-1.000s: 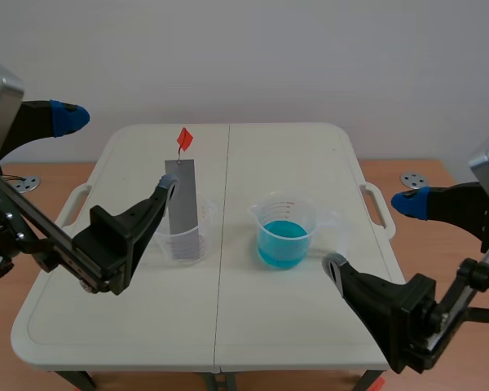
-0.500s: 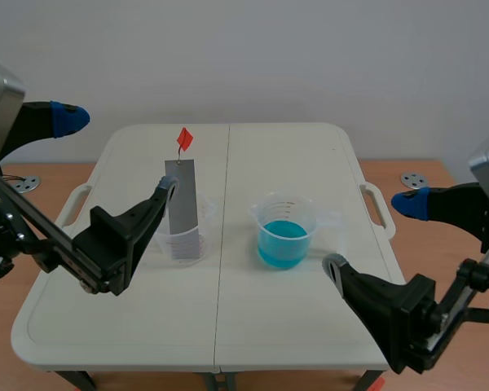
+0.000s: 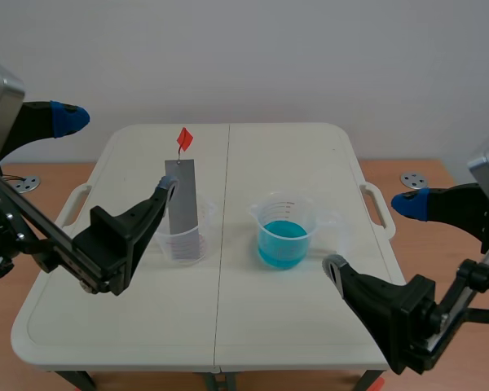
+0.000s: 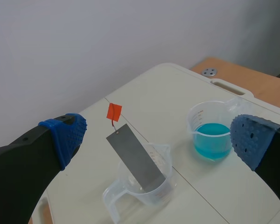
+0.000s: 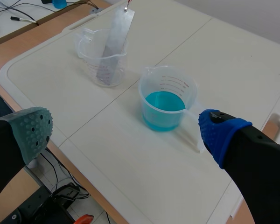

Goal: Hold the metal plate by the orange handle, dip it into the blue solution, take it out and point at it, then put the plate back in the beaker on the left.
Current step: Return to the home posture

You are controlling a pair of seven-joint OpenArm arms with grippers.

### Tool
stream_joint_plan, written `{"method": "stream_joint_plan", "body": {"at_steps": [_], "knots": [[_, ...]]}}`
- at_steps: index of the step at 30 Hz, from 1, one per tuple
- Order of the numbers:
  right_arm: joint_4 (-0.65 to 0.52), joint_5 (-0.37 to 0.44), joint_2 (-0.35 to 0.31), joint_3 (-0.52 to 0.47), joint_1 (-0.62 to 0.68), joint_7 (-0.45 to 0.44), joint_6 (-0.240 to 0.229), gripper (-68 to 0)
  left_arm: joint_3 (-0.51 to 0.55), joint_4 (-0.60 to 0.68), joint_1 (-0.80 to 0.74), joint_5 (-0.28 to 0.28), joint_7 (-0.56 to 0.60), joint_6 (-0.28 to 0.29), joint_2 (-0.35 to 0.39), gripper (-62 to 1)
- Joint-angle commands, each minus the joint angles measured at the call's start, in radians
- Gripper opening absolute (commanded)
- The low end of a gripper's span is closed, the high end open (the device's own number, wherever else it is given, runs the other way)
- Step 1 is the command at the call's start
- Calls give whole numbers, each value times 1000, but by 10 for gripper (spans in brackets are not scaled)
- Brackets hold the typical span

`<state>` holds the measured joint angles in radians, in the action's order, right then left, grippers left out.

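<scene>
A grey metal plate leans upright in a clear beaker left of the table's middle, and its orange handle sticks up on a thin wire. A second clear beaker holding blue solution stands to the right of it. My left gripper is open, one finger just left of the plate, gripping nothing. In the left wrist view the plate and handle lie ahead between the fingers. My right gripper is open near the front right; the blue beaker sits ahead of it.
The white folding table has carry handles at both side edges. Metal discs lie on the wooden surface on either side. Cables run beyond the table's far corner in the right wrist view.
</scene>
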<state>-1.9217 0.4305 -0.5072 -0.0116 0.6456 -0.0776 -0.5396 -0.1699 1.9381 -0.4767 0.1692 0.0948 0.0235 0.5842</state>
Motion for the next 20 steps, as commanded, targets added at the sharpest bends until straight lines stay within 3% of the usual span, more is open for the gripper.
{"method": "stream_joint_plan", "body": {"at_steps": [1,20], "knots": [[-10,11,-2,-3,-11,-14,-3,-20,7,11,-5,7,13,-2,-5,14],[-10,3,-2,-3,-11,-14,-3,-20,7,11,-5,7,10,-2,-5,14]]}}
